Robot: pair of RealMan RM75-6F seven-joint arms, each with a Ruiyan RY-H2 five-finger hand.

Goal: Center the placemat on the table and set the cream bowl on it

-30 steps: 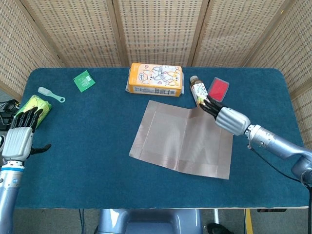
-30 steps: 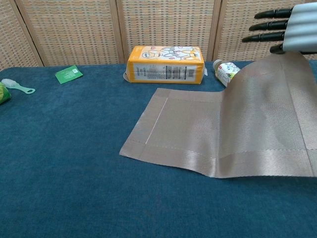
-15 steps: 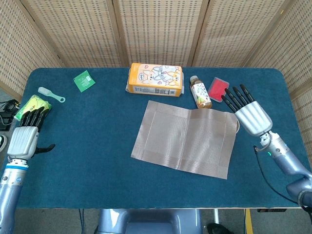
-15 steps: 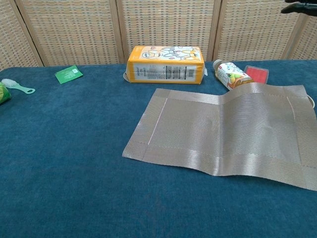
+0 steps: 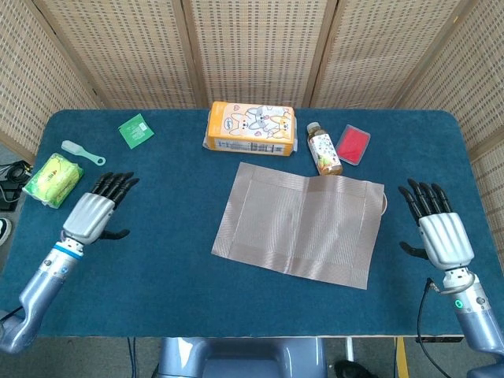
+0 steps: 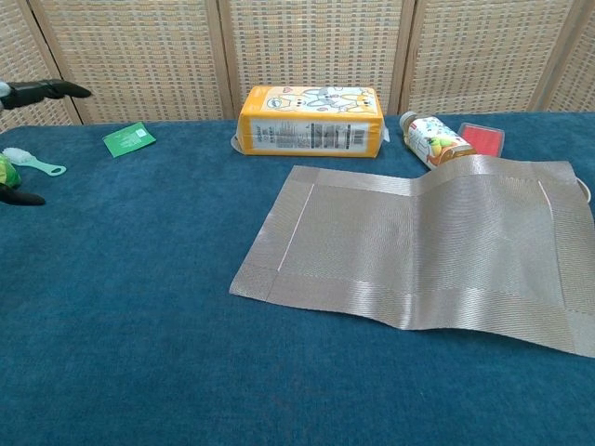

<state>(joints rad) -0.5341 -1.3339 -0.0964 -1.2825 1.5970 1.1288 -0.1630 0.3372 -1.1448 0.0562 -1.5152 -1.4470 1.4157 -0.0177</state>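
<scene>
The tan woven placemat (image 5: pixel 299 224) lies flat on the blue table (image 5: pixel 157 260), a little right of centre, and also fills the right half of the chest view (image 6: pixel 418 246). A thin cream rim (image 5: pixel 384 201) peeks out at the mat's right edge; the rest of that object is hidden under the mat. My right hand (image 5: pixel 439 231) hovers open near the table's right front, clear of the mat. My left hand (image 5: pixel 93 213) is open over the left side, fingers spread; only its fingertips (image 6: pixel 45 90) show in the chest view.
An orange tissue pack (image 5: pixel 250 127) lies at the back centre, with a small bottle (image 5: pixel 323 148) and a red case (image 5: pixel 353 144) beside the mat's far corner. A green packet (image 5: pixel 136 131), a pale brush (image 5: pixel 82 153) and a yellow-green pack (image 5: pixel 53 177) sit at the left.
My right hand let go of the mat's far right corner and drew back to the front right; the mat dropped flat. My left hand moved right, in over the table.
</scene>
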